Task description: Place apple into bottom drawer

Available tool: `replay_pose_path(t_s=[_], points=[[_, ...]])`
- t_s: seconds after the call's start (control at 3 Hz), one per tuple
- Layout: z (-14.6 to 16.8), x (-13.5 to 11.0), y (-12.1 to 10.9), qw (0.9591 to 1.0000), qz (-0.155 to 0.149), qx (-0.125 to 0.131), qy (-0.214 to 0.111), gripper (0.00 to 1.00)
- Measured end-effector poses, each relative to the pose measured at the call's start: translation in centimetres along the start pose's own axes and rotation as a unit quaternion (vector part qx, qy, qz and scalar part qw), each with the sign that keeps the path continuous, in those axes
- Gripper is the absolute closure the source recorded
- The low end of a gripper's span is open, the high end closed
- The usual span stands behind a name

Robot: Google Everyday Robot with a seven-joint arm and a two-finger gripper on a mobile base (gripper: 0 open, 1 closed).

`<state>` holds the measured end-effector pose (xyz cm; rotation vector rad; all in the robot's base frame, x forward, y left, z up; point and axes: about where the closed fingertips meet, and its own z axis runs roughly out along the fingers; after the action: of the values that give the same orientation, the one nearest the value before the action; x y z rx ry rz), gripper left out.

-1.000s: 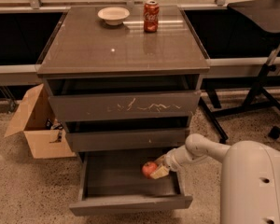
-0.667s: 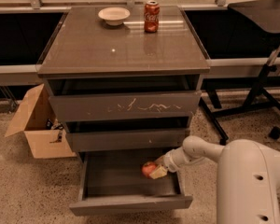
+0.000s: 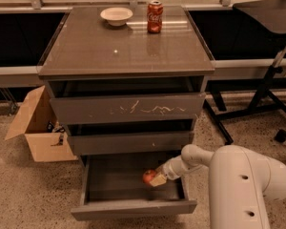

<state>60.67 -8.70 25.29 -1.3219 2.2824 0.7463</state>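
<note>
The bottom drawer (image 3: 133, 208) of the grey cabinet is pulled open toward me. The red apple (image 3: 148, 176) is inside it, toward the right, low over or on the drawer floor. My gripper (image 3: 155, 179) reaches in from the right and its pale fingers are closed around the apple. My white arm (image 3: 238, 185) fills the lower right of the view.
The middle drawer (image 3: 128, 142) and the scratched top drawer (image 3: 128, 109) are shut. On the cabinet top stand a Coca-Cola can (image 3: 155, 16) and a white bowl (image 3: 116, 15). An open cardboard box (image 3: 40, 128) sits on the floor at left. A black stand (image 3: 262, 94) is at right.
My gripper with the apple has moved slightly left and down inside the drawer. My arm takes up more of the lower right.
</note>
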Motion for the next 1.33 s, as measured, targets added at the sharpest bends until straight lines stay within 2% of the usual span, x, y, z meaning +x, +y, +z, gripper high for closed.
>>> replay_pose_path(t_s=[0.67,1.0,1.33], points=[[0.1,0.1,0.0,1.0,0.0,0.0,0.0,0.51],[0.9,1.2,-0.3,0.9999,0.006,-0.013,-0.006,0.26],[0.8,2.3,-0.8,0.9984,0.02,-0.035,-0.039,0.04]])
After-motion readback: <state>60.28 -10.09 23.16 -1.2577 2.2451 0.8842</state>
